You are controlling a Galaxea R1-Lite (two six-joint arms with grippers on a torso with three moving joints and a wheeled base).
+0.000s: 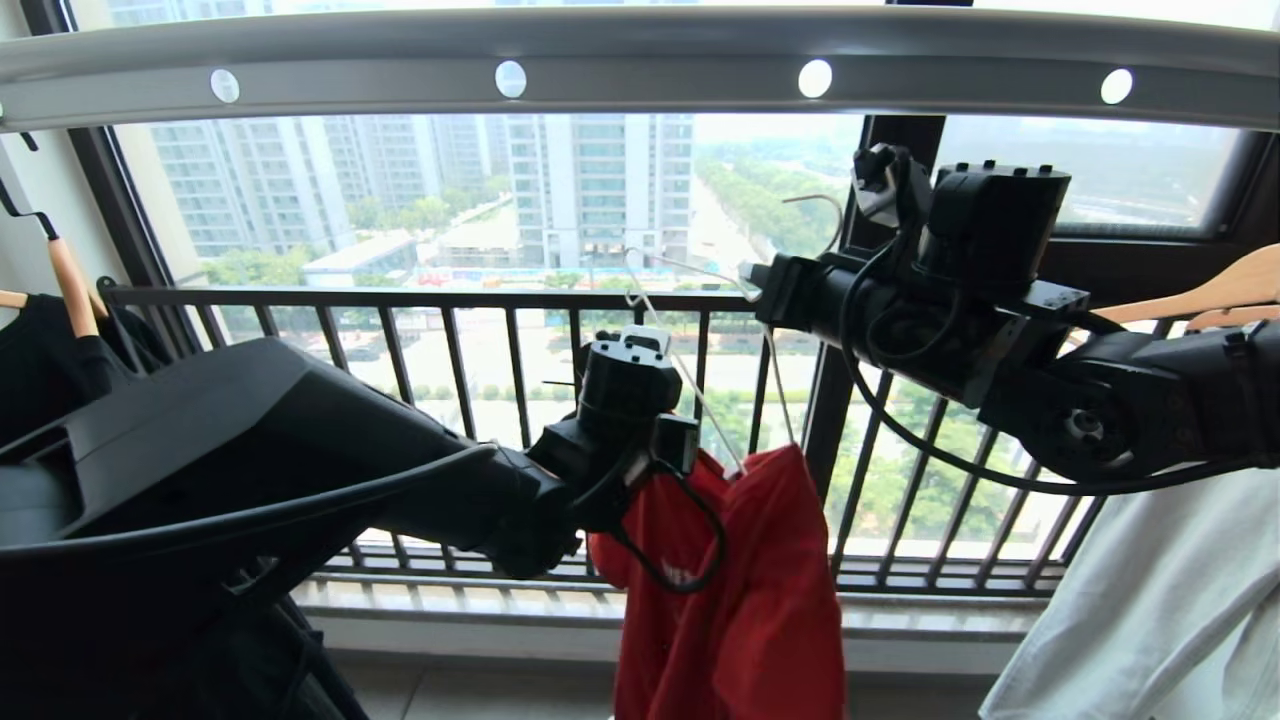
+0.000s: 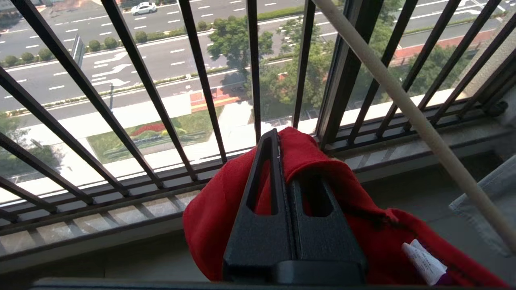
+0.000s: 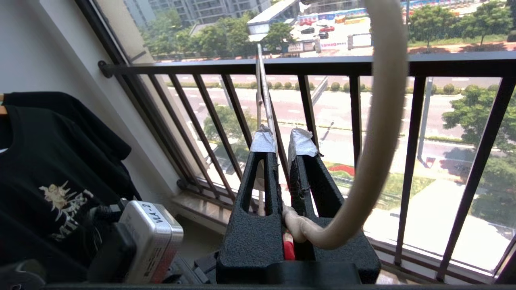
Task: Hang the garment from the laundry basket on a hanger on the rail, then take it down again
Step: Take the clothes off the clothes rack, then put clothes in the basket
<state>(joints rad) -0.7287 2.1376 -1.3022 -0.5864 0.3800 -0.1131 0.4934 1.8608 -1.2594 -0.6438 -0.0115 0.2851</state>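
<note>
Our left gripper, at six o'clock, pinches the red T-shirt. Our right gripper, at three o'clock, clamps the thin off-white wire hanger. We should pull the shirt down off the hanger with the left gripper while the right keeps hold of the hanger.

A wide window lets in bright daylight — high-rise blocks and green trees beyond. Just inside the window runs a dark barred railing; below the window, a pale stone sill — then tiled floor.
</note>
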